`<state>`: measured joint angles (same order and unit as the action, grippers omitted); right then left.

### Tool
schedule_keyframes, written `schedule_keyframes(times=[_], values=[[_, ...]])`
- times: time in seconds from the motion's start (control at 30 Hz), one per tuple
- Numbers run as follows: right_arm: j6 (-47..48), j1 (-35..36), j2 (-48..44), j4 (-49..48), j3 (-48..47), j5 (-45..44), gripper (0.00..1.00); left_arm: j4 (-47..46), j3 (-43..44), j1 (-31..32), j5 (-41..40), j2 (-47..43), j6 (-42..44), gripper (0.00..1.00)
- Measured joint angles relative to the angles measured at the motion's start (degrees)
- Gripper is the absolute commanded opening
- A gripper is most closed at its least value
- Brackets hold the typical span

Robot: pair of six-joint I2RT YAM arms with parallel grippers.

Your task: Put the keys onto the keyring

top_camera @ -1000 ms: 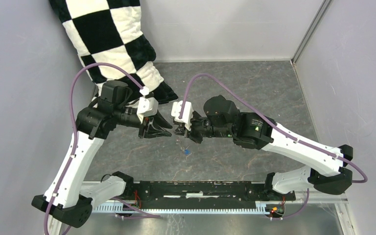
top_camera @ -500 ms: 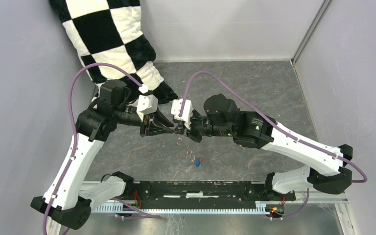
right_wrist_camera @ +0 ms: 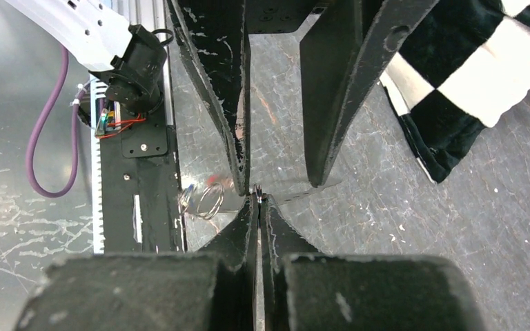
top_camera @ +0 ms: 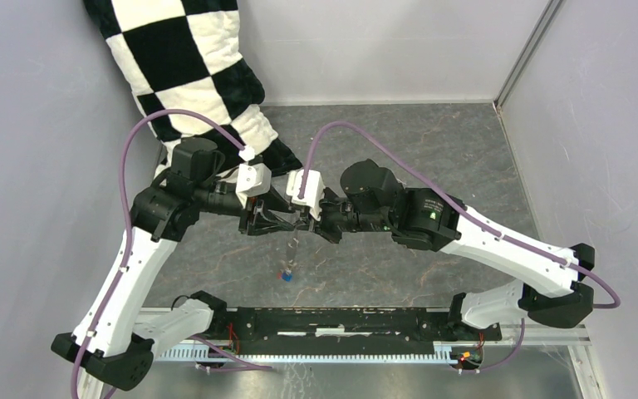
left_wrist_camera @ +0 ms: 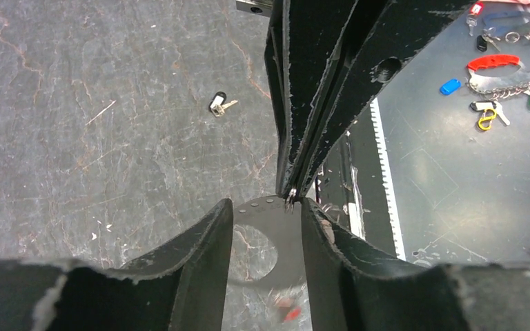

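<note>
Nearest me, the red and blue keys [top_camera: 286,275] dangled, blurred, under the keyring [top_camera: 293,248]; they had swung leftward from where they hung half a second earlier. Above them my right gripper [right_wrist_camera: 257,198] was pinched tight on the keyring's wire. My left gripper [left_wrist_camera: 266,207], jaws apart, straddled those fingertips, closer than a second before. Beyond, the dark-and-white key [left_wrist_camera: 217,103] lay on the worktop [left_wrist_camera: 76,138].
</note>
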<state>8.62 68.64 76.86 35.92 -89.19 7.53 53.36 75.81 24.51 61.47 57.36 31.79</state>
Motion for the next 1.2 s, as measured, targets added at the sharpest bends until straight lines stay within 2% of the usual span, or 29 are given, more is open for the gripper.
schedule_keyframes(times=[0.07,0.2,0.43,0.7,0.77,0.93,1.0,1.1,1.13,1.2], values=[[-0.02,0.02,0.00,0.20,0.00,-0.02,0.00,0.09,-0.22,0.02,-0.11,-0.07,0.24,0.49],[-0.04,0.15,0.00,-0.37,0.00,-0.07,0.01,-0.07,-1.18,0.20,-0.55,-0.66,0.31,0.43],[-0.81,0.15,-1.46,-4.13,1.73,-0.07,0.00,-8.61,-6.64,0.37,-3.08,-5.86,-5.01,0.33],[-1.07,0.15,-2.34,-5.31,1.95,-0.09,0.00,-12.28,-7.06,0.37,-3.74,-7.41,-7.82,0.30],[-1.07,0.13,-2.34,-5.07,1.95,-0.15,0.00,-12.22,-6.97,0.37,-3.10,-6.91,-7.87,0.27],[-1.11,-0.09,-2.34,-4.33,1.95,-0.57,0.00,-11.58,-6.86,0.37,-1.53,-5.88,-7.85,0.04],[-1.20,-0.17,-2.34,-4.39,1.95,-0.63,0.00,-11.39,-6.86,0.44,-1.07,-5.90,-7.69,0.02],[-1.29,-0.15,-2.34,-4.35,1.92,-0.07,0.09,-11.08,-6.84,0.48,-0.90,-5.92,-7.74,0.02],[-1.31,-0.15,-2.34,-4.31,1.92,0.15,0.15,-11.02,-6.84,0.48,-0.81,-5.90,-7.72,0.02],[-1.53,-0.17,-2.34,-4.48,1.95,1.03,0.18,-10.97,-6.84,0.48,-0.59,-5.86,-7.72,0.02]])
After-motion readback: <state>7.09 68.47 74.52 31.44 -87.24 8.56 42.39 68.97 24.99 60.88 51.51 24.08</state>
